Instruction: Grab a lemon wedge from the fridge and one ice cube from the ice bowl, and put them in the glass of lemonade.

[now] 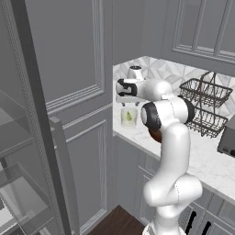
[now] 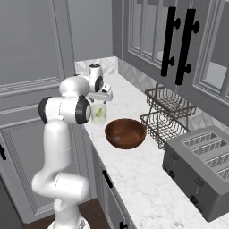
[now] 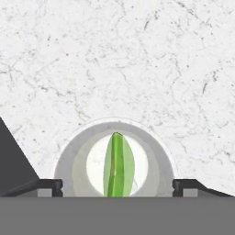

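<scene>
The pincer (image 3: 117,184) hangs straight above the glass of lemonade (image 3: 115,158), its fingers spread wide and gripping nothing. The lemon wedge (image 3: 118,165) lies inside the glass, between the fingertips, on the marble bench (image 3: 114,59).

A glossy white arm (image 1: 172,151) of rounded tubular links, with dark grey-black caps at its joints.

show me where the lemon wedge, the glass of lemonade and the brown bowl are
lemon wedge (image 3: 118,165): hand view, middle of its green rind.
glass of lemonade (image 2: 99,113): right base view, its clear side wall below the pincer.
brown bowl (image 2: 125,133): right base view, inside of the bowl.
</scene>
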Controlling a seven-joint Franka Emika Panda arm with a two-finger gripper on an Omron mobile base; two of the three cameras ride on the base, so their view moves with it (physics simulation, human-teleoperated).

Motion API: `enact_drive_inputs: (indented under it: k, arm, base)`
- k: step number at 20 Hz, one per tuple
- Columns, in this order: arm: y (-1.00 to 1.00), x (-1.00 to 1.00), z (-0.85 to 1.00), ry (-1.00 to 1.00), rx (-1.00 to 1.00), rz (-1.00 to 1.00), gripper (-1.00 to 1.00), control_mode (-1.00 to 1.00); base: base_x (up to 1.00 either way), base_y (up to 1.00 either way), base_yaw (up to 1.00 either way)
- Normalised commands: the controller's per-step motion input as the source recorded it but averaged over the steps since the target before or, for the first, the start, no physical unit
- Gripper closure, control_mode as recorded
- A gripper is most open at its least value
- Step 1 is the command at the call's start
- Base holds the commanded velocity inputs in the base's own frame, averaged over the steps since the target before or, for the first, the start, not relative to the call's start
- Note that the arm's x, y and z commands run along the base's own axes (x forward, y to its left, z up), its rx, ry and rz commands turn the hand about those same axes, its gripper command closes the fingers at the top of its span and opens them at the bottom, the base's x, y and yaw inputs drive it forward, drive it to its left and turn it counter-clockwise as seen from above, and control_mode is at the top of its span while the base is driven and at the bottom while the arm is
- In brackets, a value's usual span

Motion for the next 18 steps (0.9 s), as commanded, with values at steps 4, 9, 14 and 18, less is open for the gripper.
enact_drive_inputs:
  k: [4,9,14,18]
  arm:
    - [0.00,-0.11,0.15,-0.02,0.02,0.00,-1.00,-1.00]
    - [-0.06,-0.41,0.14,-0.09,0.07,-0.01,-1.00,-1.00]
    - [-0.22,-0.38,0.21,-0.17,0.11,-0.05,-1.00,-1.00]
    - [-0.26,-0.69,0.06,-0.12,0.12,-0.07,-1.00,-1.00]
  base:
    - [0.00,0.00,0.00]
    - [0.00,0.00,0.00]
    - [0.00,0.00,0.00]
    - [0.00,0.00,0.00]
